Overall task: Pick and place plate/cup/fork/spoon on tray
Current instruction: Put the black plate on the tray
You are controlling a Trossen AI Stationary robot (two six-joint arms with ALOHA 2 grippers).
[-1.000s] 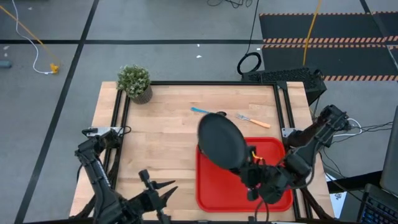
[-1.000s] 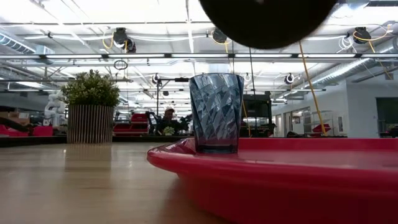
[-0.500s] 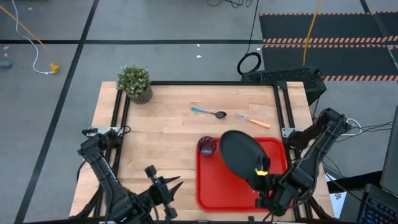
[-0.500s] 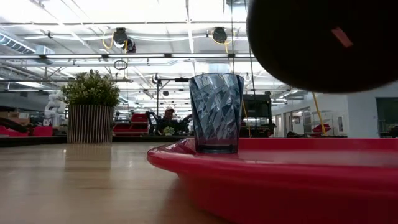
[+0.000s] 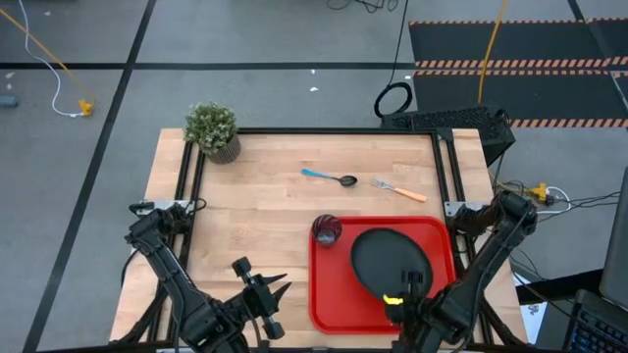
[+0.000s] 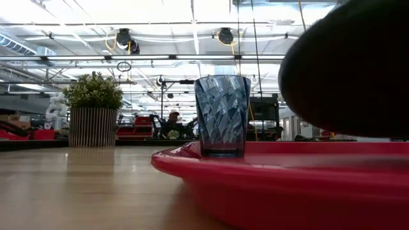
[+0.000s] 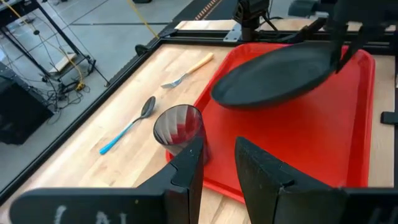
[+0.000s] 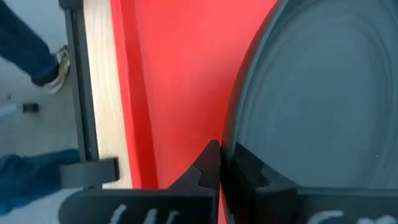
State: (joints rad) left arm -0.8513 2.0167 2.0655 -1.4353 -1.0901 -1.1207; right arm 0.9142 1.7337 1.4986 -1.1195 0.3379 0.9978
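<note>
Plate (image 6: 348, 70) cut off at low view's right edge; tray (image 6: 268, 176) too.

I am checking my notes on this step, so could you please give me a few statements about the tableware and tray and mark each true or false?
1. The cup stands upright in a corner of the tray. True.
2. The fork already lies on the tray. False: it lies on the bare wood beyond the tray, near the spoon.
3. The right end effector grips the plate by its rim over the tray. True.
4. The plate lies flat on the tray floor. False: the left wrist view shows it tilted and raised above the tray.
5. The left end effector holds the spoon. False: it is open and empty at the table's near edge.
</note>
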